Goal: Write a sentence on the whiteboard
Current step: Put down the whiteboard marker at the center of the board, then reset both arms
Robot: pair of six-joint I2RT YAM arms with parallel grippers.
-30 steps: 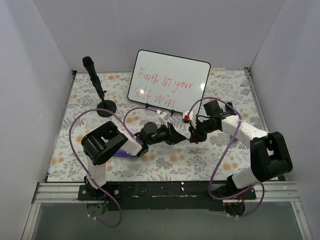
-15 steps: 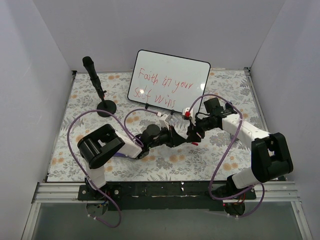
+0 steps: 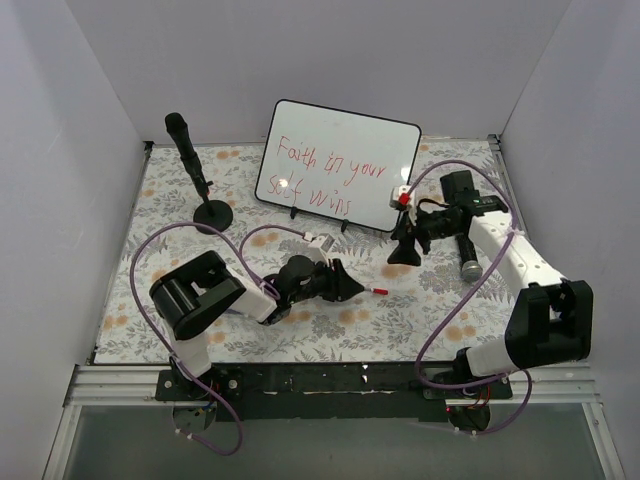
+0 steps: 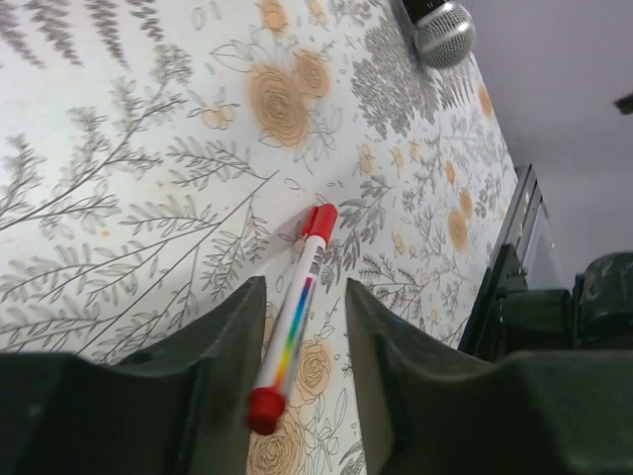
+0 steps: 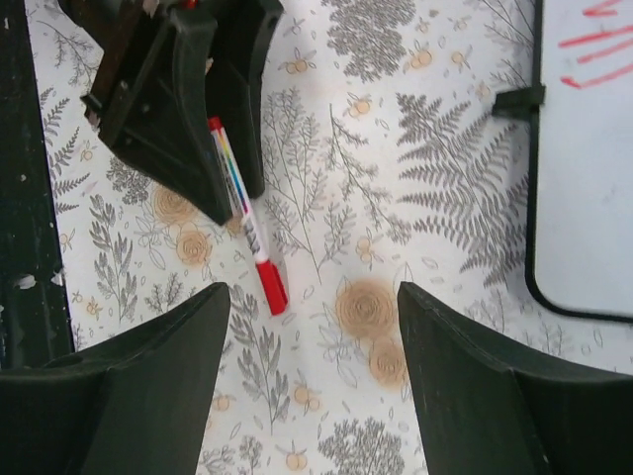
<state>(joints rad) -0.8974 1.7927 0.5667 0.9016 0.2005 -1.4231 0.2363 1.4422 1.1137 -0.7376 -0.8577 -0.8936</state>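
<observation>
The whiteboard (image 3: 385,150) stands at the back of the flowered table (image 3: 480,180), leaning a little backwards on its small black feet. The sentence (image 3: 330,172) is on its left and middle part, in red, in two lines. The first line I read as "Faith in your". The second line is thin and hard to read from above. In the right wrist view, only a corner of the board shows, with some red strokes cut by the edge.

The left gripper (image 4: 303,292) is low over the table, in front of the board and well apart from it. Its jaws are only a little apart. A marker (image 5: 252,237) with a red cap lies between them and the cap points out past the tips. Some gap shows beside the marker. At its near end I cannot tell if it touches a finger.

The right gripper (image 5: 312,290) hangs near the lower right corner of the board, jaws wide, with nothing between them. From above that corner still shows.

A microphone (image 3: 469,268) lies under the right arm, half hidden. A black stand (image 3: 190,160) is at the left of the board.
</observation>
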